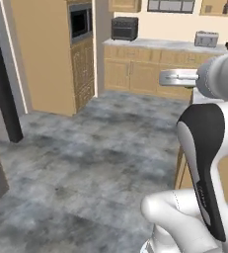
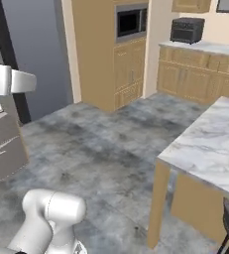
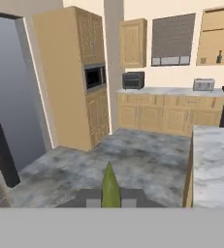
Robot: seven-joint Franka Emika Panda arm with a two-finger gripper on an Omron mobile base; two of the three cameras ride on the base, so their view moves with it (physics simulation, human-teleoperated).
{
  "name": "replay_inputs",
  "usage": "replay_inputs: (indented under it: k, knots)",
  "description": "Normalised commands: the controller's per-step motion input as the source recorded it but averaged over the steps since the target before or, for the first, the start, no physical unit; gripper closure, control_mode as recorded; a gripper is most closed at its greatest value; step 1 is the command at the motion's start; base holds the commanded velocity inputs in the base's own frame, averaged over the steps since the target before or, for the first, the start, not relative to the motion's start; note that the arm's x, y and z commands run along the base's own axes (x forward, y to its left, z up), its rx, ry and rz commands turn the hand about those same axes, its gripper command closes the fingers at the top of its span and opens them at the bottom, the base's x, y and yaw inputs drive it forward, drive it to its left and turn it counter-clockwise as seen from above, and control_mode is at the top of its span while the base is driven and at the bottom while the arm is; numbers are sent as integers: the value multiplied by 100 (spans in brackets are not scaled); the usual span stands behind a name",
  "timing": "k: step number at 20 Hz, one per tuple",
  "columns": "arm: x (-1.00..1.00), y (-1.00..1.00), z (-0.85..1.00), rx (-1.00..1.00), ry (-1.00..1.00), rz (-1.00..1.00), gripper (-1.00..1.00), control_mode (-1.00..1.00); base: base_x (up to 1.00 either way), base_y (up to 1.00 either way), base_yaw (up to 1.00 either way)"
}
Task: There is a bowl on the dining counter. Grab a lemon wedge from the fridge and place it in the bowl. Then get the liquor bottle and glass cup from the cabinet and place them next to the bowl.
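Pinching lemon wedge (image 3: 110, 188), end effector (image 3: 110, 202) closed.

White arm (image 1: 204, 163) rises over grey floor (image 1: 86, 168), facing tan cabinets (image 1: 135, 74).

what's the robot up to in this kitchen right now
The robot arm is out on the open kitchen floor, carrying a small yellow-green lemon wedge pinched in its shut gripper. The marbled dining counter lies just ahead to its right, so the wedge has not been set down yet. On the far wall an open wooden cabinet holds a dark bottle, which has not been fetched.
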Motion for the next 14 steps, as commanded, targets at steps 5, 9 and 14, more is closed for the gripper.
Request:
replay_inputs:
  k: [5,9,14]
  knots:
    - [0,0,0,0,0,0,100,100,-75,0,-70]
    - [0,0,0,0,0,0,100,100,-65,-5,-65]
    - [0,0,0,0,0,0,100,100,-48,-24,-57]
